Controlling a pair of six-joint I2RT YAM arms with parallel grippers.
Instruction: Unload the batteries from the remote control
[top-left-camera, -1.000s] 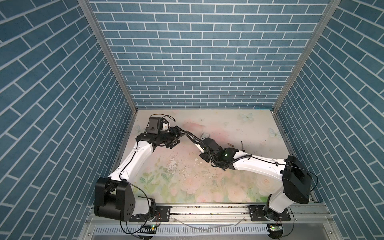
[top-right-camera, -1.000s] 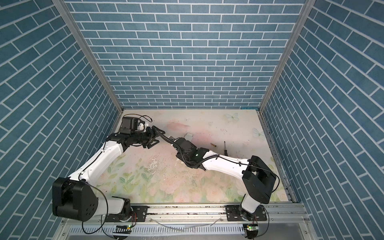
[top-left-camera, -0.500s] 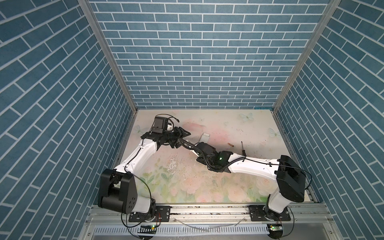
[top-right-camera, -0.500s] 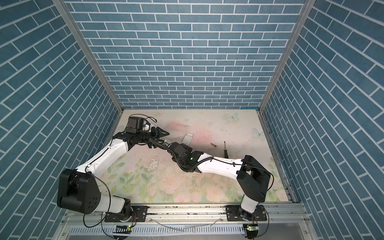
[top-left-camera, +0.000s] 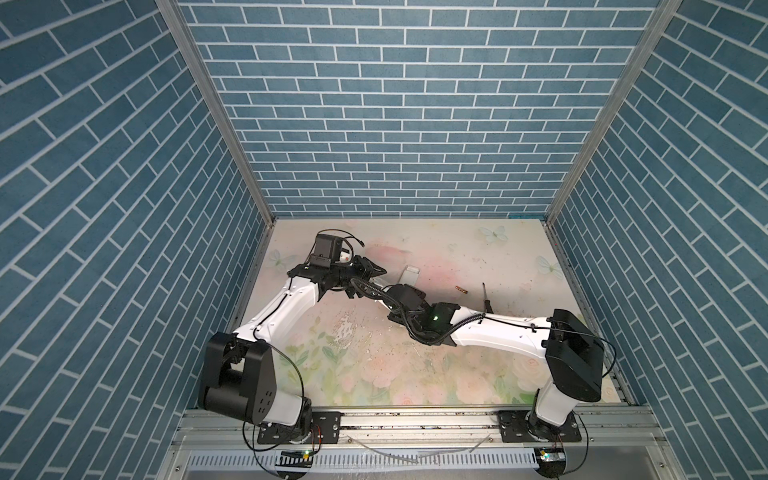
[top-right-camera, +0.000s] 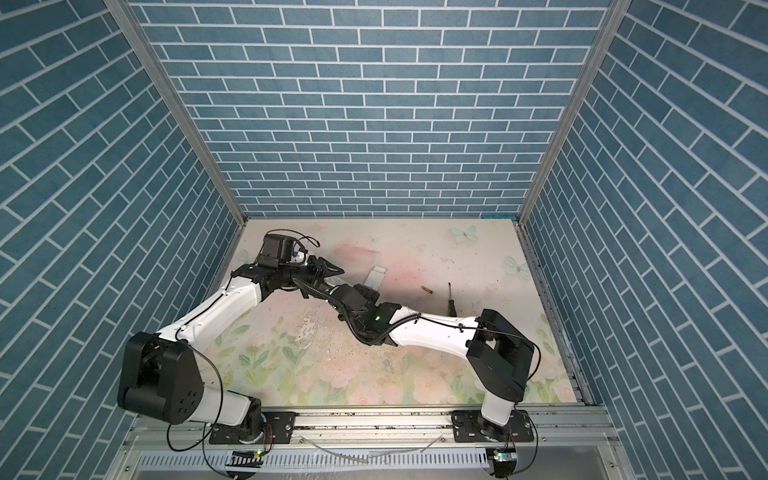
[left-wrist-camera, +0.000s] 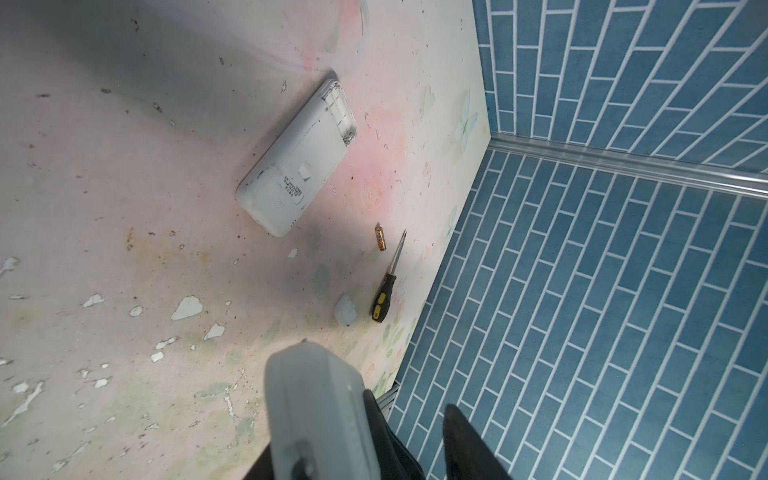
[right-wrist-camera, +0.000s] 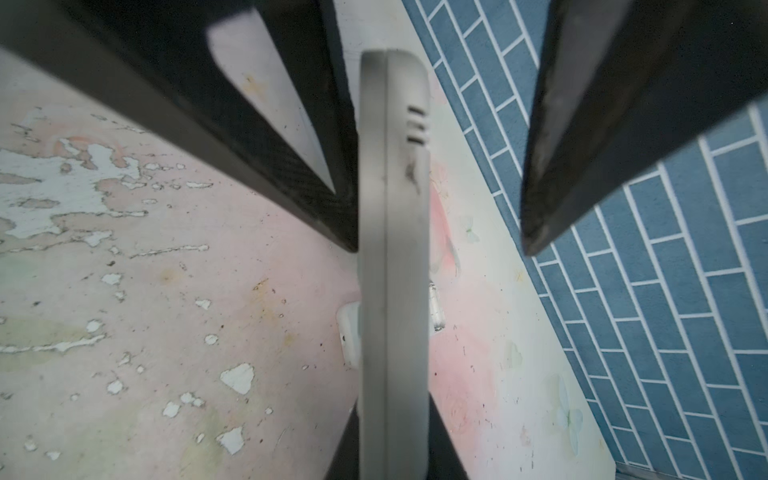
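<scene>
Copper-brown battery (left-wrist-camera: 380, 241) left wrist and both top views, cover plate (left-wrist-camera: 344, 309) left wrist only

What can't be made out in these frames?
Grey remote: battery bay unseen; right wrist view shows only its edge, left wrist view a blurred, cropped end.
Right gripper: jaws cut off by the right wrist view's edge; indistinct beside the left gripper in both top views.
White cover: missing from both top views, seemingly under the right arm.
White remote: label print too small to read.
</scene>
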